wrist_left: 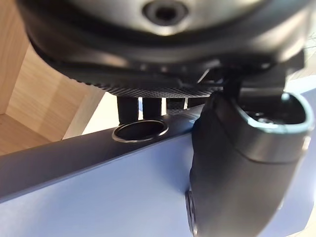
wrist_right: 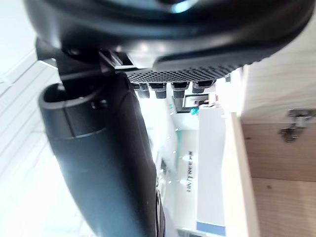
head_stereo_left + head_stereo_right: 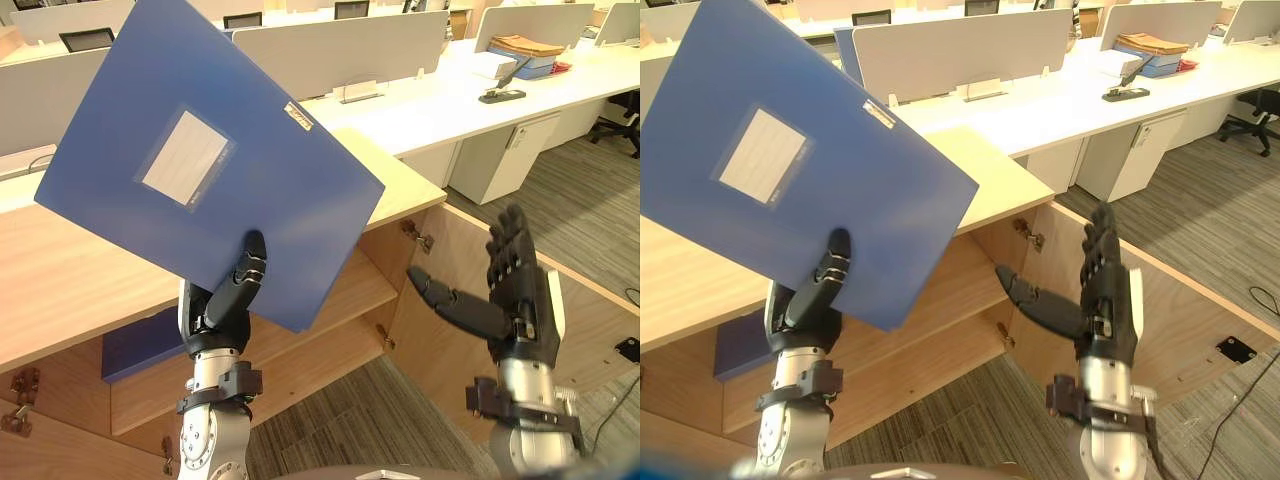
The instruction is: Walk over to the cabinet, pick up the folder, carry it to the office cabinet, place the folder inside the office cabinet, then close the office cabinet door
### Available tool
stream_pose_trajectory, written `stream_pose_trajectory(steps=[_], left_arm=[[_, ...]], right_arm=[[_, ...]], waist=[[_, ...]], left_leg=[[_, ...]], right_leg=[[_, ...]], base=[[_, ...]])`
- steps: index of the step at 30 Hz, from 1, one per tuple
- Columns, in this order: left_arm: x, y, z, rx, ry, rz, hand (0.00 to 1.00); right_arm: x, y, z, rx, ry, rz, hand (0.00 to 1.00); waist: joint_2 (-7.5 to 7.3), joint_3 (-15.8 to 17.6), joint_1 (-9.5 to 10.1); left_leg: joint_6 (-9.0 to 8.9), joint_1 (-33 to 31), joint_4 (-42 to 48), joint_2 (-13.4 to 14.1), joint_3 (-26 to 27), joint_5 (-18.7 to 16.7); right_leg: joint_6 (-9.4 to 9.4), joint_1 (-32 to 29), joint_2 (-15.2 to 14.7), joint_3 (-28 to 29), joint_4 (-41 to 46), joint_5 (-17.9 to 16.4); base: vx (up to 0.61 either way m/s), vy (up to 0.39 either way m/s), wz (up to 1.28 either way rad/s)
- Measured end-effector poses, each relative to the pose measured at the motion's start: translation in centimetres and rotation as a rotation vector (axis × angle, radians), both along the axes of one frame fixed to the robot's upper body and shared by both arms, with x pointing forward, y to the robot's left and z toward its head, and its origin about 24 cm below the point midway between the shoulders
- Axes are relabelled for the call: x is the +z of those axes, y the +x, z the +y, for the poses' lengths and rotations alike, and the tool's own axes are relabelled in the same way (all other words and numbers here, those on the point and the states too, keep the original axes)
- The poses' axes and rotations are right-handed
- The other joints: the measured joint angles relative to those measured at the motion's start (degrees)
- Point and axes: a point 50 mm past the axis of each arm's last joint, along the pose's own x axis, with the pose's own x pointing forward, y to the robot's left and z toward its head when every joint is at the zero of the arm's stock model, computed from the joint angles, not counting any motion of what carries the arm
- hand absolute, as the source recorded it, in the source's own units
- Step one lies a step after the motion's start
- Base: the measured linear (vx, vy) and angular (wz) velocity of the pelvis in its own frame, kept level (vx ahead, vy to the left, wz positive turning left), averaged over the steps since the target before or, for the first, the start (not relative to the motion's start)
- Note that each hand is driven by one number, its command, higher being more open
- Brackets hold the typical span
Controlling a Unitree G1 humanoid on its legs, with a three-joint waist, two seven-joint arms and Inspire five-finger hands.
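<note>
Blue, rigid folder (image 3: 210,170) – held aloft and tilted, one corner high, above the top of the wooden cabinet (image 3: 60,280); pale label panel faces the head camera.

Left hand (image 3: 232,300) – pinching the folder near its lower edge, thumb (image 3: 252,262) flat on the front face and fingers curled behind. The left wrist view shows the thumb pressed to the cover beside the spine's round finger-hole (image 1: 139,132).

Right hand (image 3: 515,300) – spread, fingers straight and upright, thumb pointing across; it holds nothing and hangs in front of the open door (image 3: 590,330).

Cabinet interior – door swung wide on its hinge (image 3: 418,236); one shelf (image 3: 350,290) runs across, with a dark blue item (image 3: 140,345) lying on it towards the left.

Background – white desks (image 3: 450,100) with partitions, well apart.

Judged step: folder carried, not yet placed.

Risks, as judged:
- The grip sits at one edge of a broad cover, so the folder's weight could lever it round or out of the pinch.
- The folder must come down below the cabinet top; a leading corner may strike that edge or the shelf front and twist free.
- If it is set askew or left protruding, the door may not shut.
</note>
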Motion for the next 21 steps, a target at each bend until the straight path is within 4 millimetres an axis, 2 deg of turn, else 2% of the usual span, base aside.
stream_pose_trajectory(steps=[3,8,14,21], left_arm=[[0.4,0.9,-0.1,-0.036,0.059,-0.031,0.0],[1.3,1.6,-0.2,-0.11,0.198,-0.094,0.0],[1.7,2.0,0.5,-0.161,0.336,-0.128,0.0],[1.8,2.0,2.0,-0.185,0.461,-0.125,0.0]], right_arm=[[2.2,1.9,-0.6,0.029,-0.123,-0.13,1.0],[4.2,3.8,-1.6,0.121,-0.219,-0.21,1.0],[4.5,5.5,-2.6,0.206,-0.294,-0.179,1.0],[4.4,6.7,-4.1,0.331,-0.295,-0.096,1.0]], waist=[[0.2,-0.3,0.17],[0.2,-0.4,0.32],[0.18,-0.5,0.27],[-0.17,-0.2,0.43]], left_leg=[[0.2,-0.2,0.0,-0.2,-0.9,0.0],[0.96,-0.4,0.1,-1.1,-2.1,-0.2],[1.91,-0.6,0.2,-2.5,-3.7,-0.3],[2.84,-0.9,-0.2,-3.7,-4.8,0.0]], right_leg=[[0.28,1.0,-0.4,-0.3,-1.8,1.0],[0.92,2.7,-1.4,-0.8,-4.0,2.4],[1.41,3.6,-3.1,-1.9,-5.0,2.7],[1.79,4.5,-4.4,-2.7,-6.4,3.7]], base=[[-0.03,0.015,0.1],[-0.02,0.035,0.1],[-0.03,0.034,0.13],[-0.01,0.028,0.08]])
